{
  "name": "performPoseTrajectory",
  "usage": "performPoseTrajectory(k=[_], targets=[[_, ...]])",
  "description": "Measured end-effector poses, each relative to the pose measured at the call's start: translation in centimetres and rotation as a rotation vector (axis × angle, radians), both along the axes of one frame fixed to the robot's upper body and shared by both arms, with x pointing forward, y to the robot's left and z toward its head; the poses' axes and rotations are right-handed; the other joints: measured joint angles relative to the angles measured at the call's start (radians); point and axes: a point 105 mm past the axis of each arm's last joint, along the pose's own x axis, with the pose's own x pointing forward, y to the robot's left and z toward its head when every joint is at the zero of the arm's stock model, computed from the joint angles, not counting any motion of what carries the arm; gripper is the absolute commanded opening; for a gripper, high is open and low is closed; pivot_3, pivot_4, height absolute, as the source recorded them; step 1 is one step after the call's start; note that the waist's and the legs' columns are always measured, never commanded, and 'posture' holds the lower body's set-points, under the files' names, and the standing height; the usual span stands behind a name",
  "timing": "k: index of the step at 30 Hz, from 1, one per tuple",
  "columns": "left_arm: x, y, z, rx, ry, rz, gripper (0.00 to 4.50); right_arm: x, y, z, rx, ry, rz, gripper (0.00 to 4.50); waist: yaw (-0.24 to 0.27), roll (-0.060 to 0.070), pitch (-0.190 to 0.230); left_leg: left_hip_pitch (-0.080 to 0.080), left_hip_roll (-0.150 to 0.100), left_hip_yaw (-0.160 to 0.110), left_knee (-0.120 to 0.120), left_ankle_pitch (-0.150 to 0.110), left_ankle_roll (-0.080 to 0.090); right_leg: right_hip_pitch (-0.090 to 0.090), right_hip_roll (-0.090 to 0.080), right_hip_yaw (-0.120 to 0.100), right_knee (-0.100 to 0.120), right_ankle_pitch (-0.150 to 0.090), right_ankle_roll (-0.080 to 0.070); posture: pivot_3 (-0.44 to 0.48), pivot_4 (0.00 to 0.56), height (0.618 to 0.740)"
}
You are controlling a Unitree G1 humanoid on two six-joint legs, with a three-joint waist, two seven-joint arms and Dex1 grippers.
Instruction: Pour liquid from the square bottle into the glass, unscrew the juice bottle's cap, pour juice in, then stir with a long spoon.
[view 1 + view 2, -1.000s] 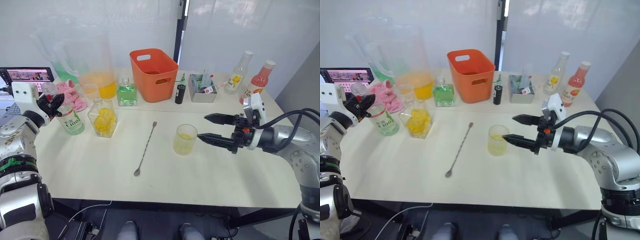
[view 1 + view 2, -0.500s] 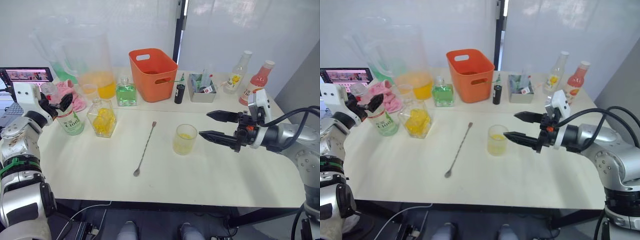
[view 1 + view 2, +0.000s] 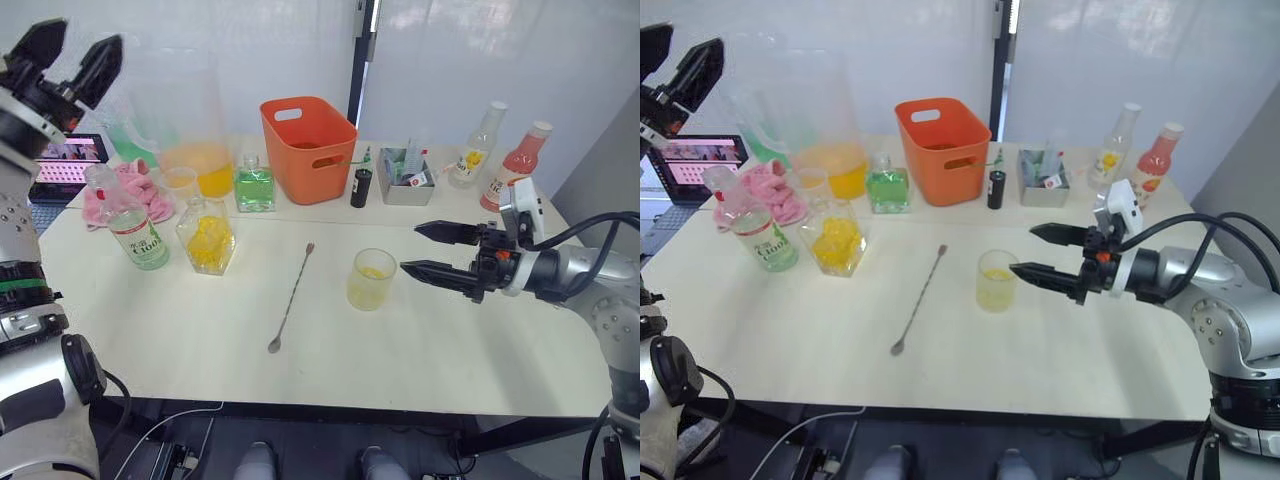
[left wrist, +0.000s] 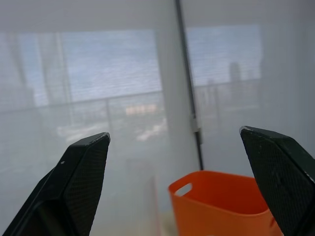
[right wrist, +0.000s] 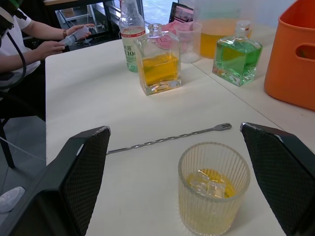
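The juice bottle (image 3: 137, 228) stands upright at the table's left, green-and-white label showing; I cannot tell whether its cap is on the neck. My left gripper (image 3: 86, 34) is raised high above and behind the bottle, open and empty. The square bottle (image 3: 206, 238) of yellow liquid stands just right of the juice bottle. The glass (image 3: 370, 279) holds a little yellow liquid and ice (image 5: 209, 183). My right gripper (image 3: 409, 248) hovers open just right of the glass, fingers pointing at it. The long spoon (image 3: 292, 297) lies flat between the square bottle and the glass.
At the back stand an orange basket (image 3: 307, 147), a big pitcher of orange liquid (image 3: 195, 135), a green square bottle (image 3: 254, 187), a small dark bottle (image 3: 360, 187), a grey tray (image 3: 405, 186), a yellow-labelled bottle (image 3: 475, 147) and a pink-red bottle (image 3: 516, 165). A person's hands (image 5: 54, 45) are beyond the table's left end.
My left gripper has left the juice bottle's top and risen high to the upper left, open. The bottle stays standing. The right gripper has barely moved.
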Motion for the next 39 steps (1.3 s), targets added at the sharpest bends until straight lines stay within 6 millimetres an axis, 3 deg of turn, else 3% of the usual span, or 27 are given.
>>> performPoseTrajectory(k=[7, 10, 12, 19, 24, 30, 33, 39], targets=[[-1.1, -5.4, -4.9, 0.181, 0.195, -0.197, 4.48, -0.1, -0.2, -0.1, -0.006, -0.007, 0.0, 4.5, -0.012, 0.0, 0.0, 0.0, 0.0, 0.0, 0.0, 0.0, 0.0, 0.0, 0.0, 0.001, 0.0, 0.0, 0.0, 0.0, 0.15, 0.725], [-1.8, -7.5, -8.5, 0.341, 0.302, -0.23, 4.48, 0.0, -0.9, -0.6, -0.05, -0.012, -0.042, 4.5, -0.014, 0.0, 0.0, 0.001, 0.0, 0.0, -0.001, 0.0, 0.0, 0.0, 0.0, 0.001, 0.0, 0.0, -0.001, 0.0, 0.15, 0.725], [-1.9, -8.4, -11.0, 0.398, 0.367, -0.242, 4.48, 0.1, -1.3, -1.0, -0.072, -0.015, -0.07, 4.5, -0.013, 0.0, 0.0, 0.0, 0.0, 0.0, 0.0, 0.0, 0.0, -0.001, 0.0, 0.001, 0.0, -0.001, 0.0, 0.0, 0.15, 0.725], [-3.2, -9.5, -15.2, 0.377, 0.45, -0.267, 4.48, -0.3, -3.6, -2.4, -0.102, -0.051, -0.146, 4.5, -0.01, 0.0, 0.0, 0.0, 0.0, 0.0, 0.0, 0.0, 0.0, 0.0, 0.0, 0.001, -0.001, -0.001, 0.001, 0.0, 0.15, 0.725], [-4.6, -8.0, -19.8, 0.361, 0.57, -0.254, 4.48, -0.2, -6.7, -4.3, -0.097, 0.002, -0.232, 4.5, -0.015, 0.0, 0.0, 0.001, 0.0, 0.0, 0.0, 0.0, 0.0, 0.0, 0.0, 0.001, -0.001, -0.003, -0.003, 0.0, 0.15, 0.725], [-5.3, -4.4, -22.7, 0.328, 0.677, -0.126, 4.48, 0.5, -10.8, -6.3, -0.093, 0.018, -0.362, 4.5, -0.02, 0.0, 0.0, 0.003, 0.0, 0.001, 0.0, 0.0, 0.0, 0.001, 0.0, 0.001, -0.001, -0.007, -0.004, 0.0, 0.15, 0.725], [-5.7, -1.6, -23.5, 0.301, 0.72, -0.049, 4.48, 0.8, -13.9, -7.2, -0.075, 0.031, -0.464, 4.5, -0.022, 0.0, 0.0, 0.003, 0.0, 0.001, 0.0, 0.0, 0.0, 0.001, -0.001, 0.001, -0.001, -0.007, -0.004, 0.0, 0.15, 0.725], [-6.9, 2.0, -24.0, 0.323, 0.715, 0.046, 4.48, 0.6, -16.8, -8.8, -0.097, 0.047, -0.546, 4.5, -0.027, 0.0, 0.0, 0.005, 0.0, 0.002, -0.002, 0.0, 0.0, 0.001, -0.001, 0.001, -0.001, -0.008, -0.006, 0.0, 0.15, 0.725]])
